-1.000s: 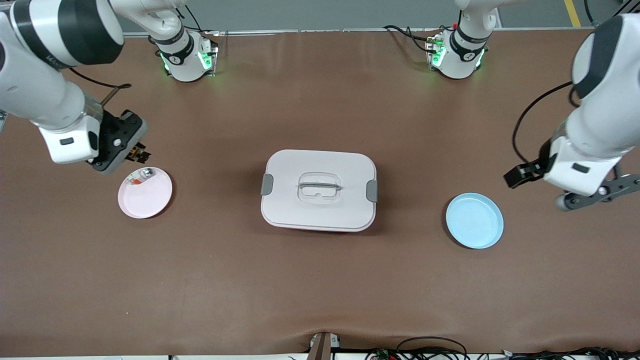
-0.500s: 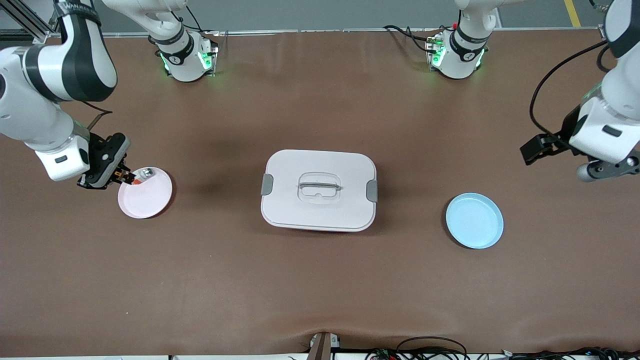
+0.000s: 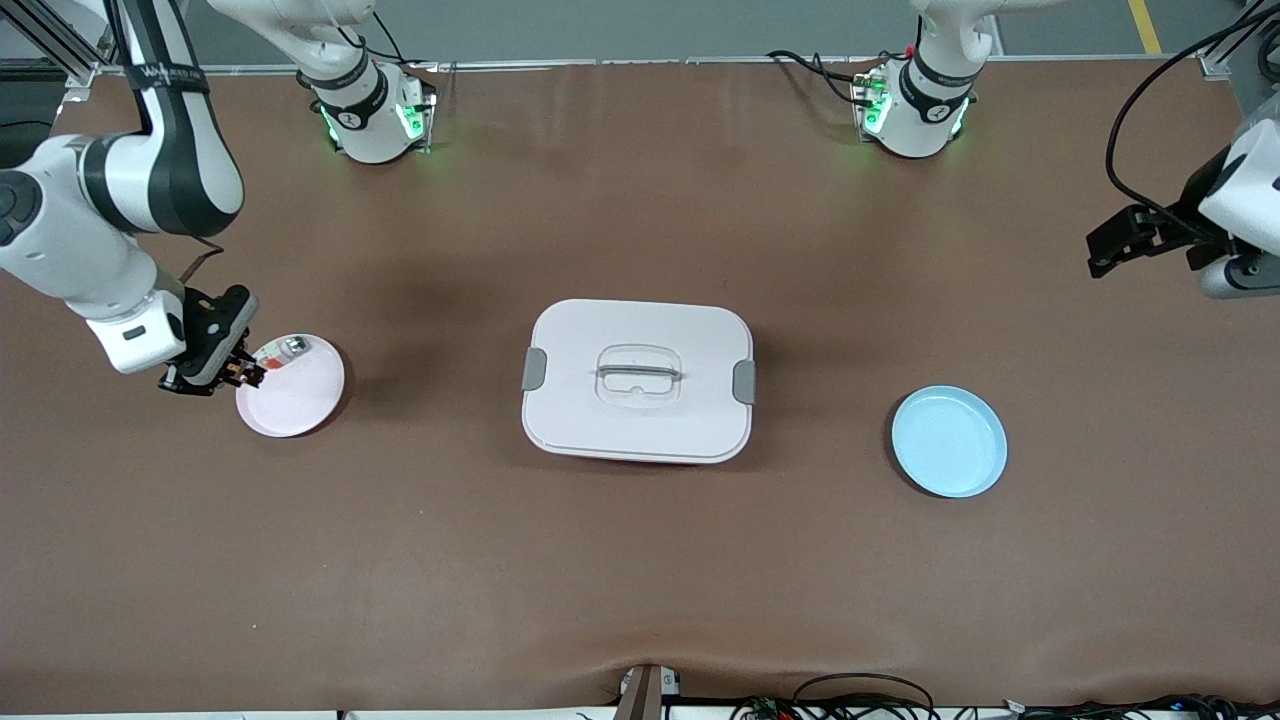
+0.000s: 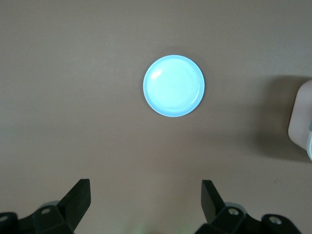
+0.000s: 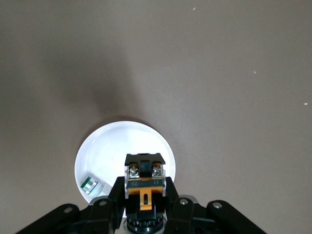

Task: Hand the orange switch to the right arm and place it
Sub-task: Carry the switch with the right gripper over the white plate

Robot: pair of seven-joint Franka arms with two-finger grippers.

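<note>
right wrist view shows the right gripper [image 5: 145, 195] at the bottom centre of the frame, its fingers clamped on the orange switch [image 5: 145, 176], a black block with two screw terminals and an orange tab. the switch hangs over the rim of the pink plate [image 5: 109, 146], which reads white in this view. in the front view the same gripper [image 3: 232, 372] sits at the left edge of the frame, at the plate's [image 3: 295, 395] edge.

to do the placing well, i would judge that the switch should be carried a little farther in over the bare middle of the plate, lowered until it nearly touches, and only then let go, so it neither tips off the rim nor knocks its neighbour.

that neighbour is a small pale part [image 3: 290, 346] with silver and red bits, lying in the plate close to the rim.

centre frame in the front view, the white lidded box [image 3: 638, 380] is shut; its contents are hidden. right of it the blue plate [image 3: 949, 441] holds nothing.

the left gripper [image 4: 146, 197] waits with fingers spread wide apart, holding nothing, up at the right edge of the front view [image 3: 1140, 238].
</note>
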